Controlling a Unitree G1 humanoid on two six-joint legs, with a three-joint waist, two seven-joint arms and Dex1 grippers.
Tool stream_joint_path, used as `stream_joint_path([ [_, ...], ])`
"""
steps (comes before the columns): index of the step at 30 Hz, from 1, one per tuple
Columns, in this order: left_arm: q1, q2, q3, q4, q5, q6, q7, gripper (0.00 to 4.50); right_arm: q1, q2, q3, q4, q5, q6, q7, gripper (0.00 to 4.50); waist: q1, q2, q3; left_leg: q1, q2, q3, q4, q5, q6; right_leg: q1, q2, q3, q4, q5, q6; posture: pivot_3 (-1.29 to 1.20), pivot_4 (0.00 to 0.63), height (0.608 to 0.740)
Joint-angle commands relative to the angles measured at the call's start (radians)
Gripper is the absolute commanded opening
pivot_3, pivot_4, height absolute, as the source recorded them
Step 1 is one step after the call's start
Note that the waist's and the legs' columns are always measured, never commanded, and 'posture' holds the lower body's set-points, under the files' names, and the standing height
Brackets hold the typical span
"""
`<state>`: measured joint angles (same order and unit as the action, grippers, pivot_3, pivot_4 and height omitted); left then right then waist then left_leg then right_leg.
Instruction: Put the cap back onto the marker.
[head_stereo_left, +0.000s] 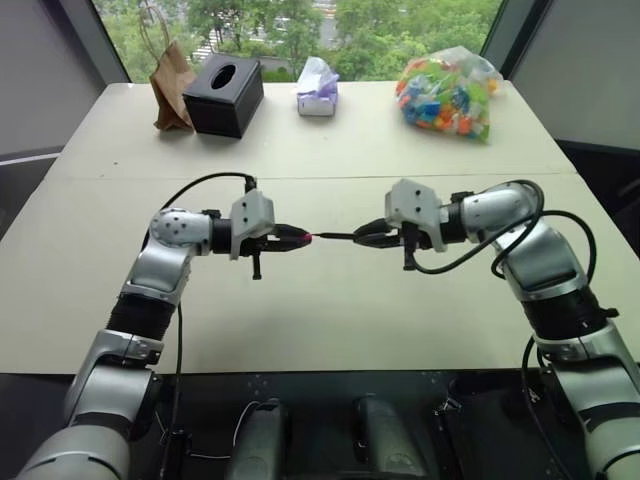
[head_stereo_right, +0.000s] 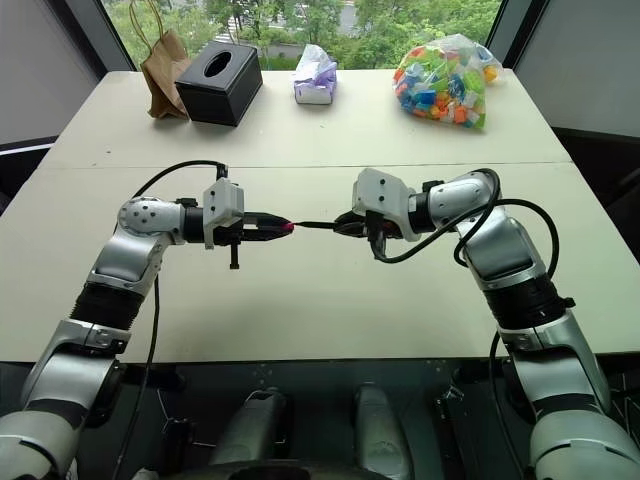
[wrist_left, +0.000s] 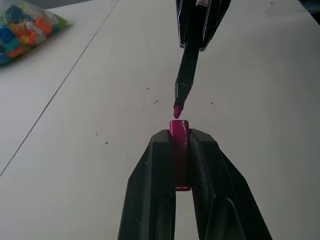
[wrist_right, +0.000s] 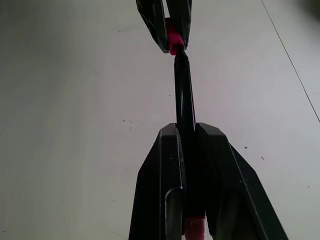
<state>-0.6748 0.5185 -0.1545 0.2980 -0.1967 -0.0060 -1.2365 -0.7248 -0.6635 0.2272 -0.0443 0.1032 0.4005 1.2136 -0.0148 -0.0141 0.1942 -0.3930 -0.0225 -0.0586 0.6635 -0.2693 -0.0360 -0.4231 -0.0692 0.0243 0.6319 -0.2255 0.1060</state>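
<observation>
Both grippers hover above the middle of the beige table (head_stereo_left: 330, 320), pointing at each other. My left gripper (head_stereo_left: 299, 237) is shut on the red-pink cap (wrist_left: 179, 134), whose open end sticks out past the fingertips. My right gripper (head_stereo_left: 363, 234) is shut on the thin black marker (wrist_right: 184, 97), which lies level and aims its pink tip at the cap. The tip sits right at the cap's mouth, roughly in line with it. A narrow gap between tip and cap shows in the left wrist view.
Along the table's far edge stand a brown paper bag (head_stereo_left: 170, 85), a black tissue box (head_stereo_left: 224, 95), a small white-and-purple tissue pack (head_stereo_left: 318, 90) and a clear bag of coloured blocks (head_stereo_left: 447, 92). A seam (head_stereo_left: 120, 178) crosses the table behind the grippers.
</observation>
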Motion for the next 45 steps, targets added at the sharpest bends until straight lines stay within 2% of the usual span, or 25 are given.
stream_joint_path([
  [1, -0.009, 0.006, 0.007, -0.030, -0.004, -0.005, 0.003, 0.00, -0.018, -0.007, -0.004, -0.038, 0.013, -0.007, -0.001, 0.03, 0.000, 0.000, 0.000, 0.000, 0.000, 0.000, 0.000, 0.000, 0.000, 0.000, 0.000, 0.000, 0.000, 0.000, 0.000, 0.00, 0.150, 0.740],
  [45, 0.027, 0.009, -0.003, -0.101, -0.012, 0.024, 0.001, 0.00, 0.007, -0.009, 0.015, -0.071, 0.024, 0.010, -0.021, 0.03, 0.000, 0.000, 0.000, 0.000, 0.000, 0.000, 0.000, 0.000, 0.000, 0.000, 0.000, 0.000, 0.000, 0.000, 0.000, 0.00, 0.150, 0.740],
])
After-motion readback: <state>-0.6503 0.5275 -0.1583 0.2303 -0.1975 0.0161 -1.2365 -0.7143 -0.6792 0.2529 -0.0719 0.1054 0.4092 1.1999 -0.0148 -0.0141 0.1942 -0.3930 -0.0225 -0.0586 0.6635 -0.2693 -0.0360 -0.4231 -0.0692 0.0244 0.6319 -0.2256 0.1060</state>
